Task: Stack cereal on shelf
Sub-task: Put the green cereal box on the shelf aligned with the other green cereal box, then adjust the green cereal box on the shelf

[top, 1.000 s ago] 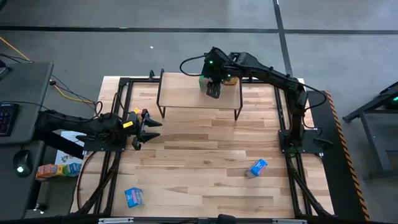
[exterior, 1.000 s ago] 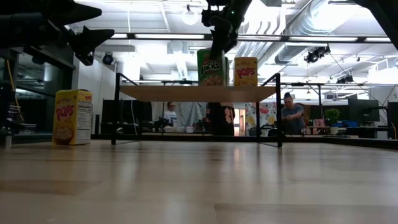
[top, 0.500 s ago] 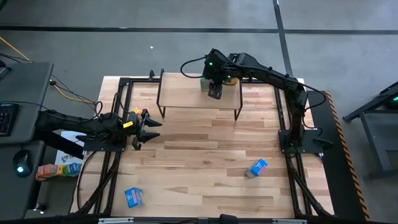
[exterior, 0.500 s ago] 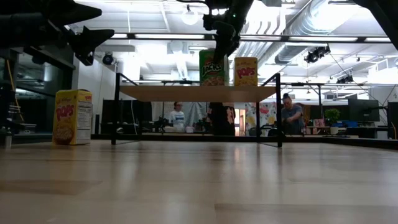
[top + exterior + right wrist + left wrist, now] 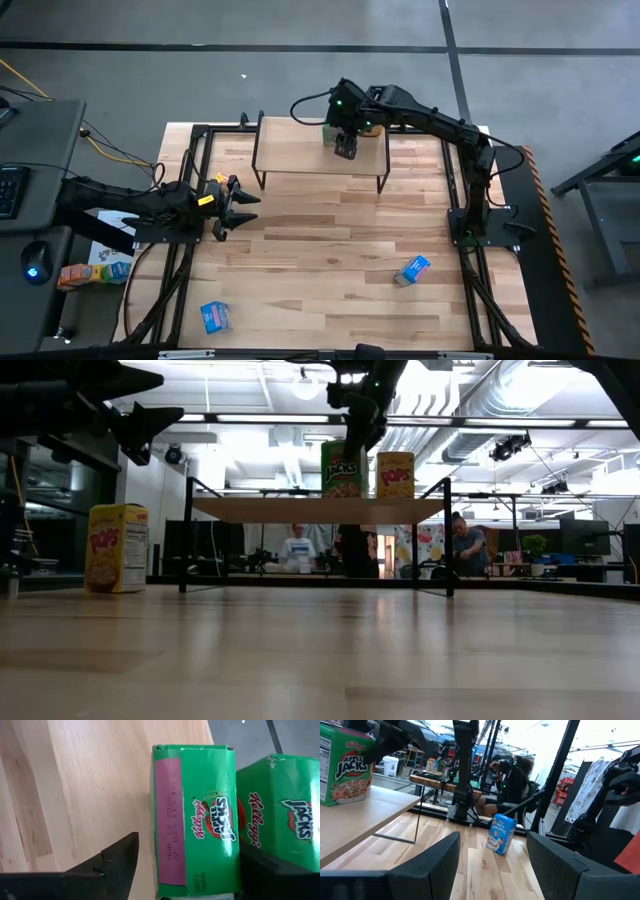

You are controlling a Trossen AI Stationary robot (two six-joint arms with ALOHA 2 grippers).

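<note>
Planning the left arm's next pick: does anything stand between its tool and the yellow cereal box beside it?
Nothing visible does. The left tool hangs open above bare table, with the yellow cereal box standing close by.

Six cereal boxes [image 5: 412, 270] — two blue, two green, two yellow — and one shelf [image 5: 300, 155]

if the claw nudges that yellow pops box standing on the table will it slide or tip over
The upright yellow cardboard Pops cereal box stands tall on a narrow base, so a high nudge would probably tip it. A low push might slide it across the smooth wooden tabletop. It looks small and probably light, so either would take little force.
</note>
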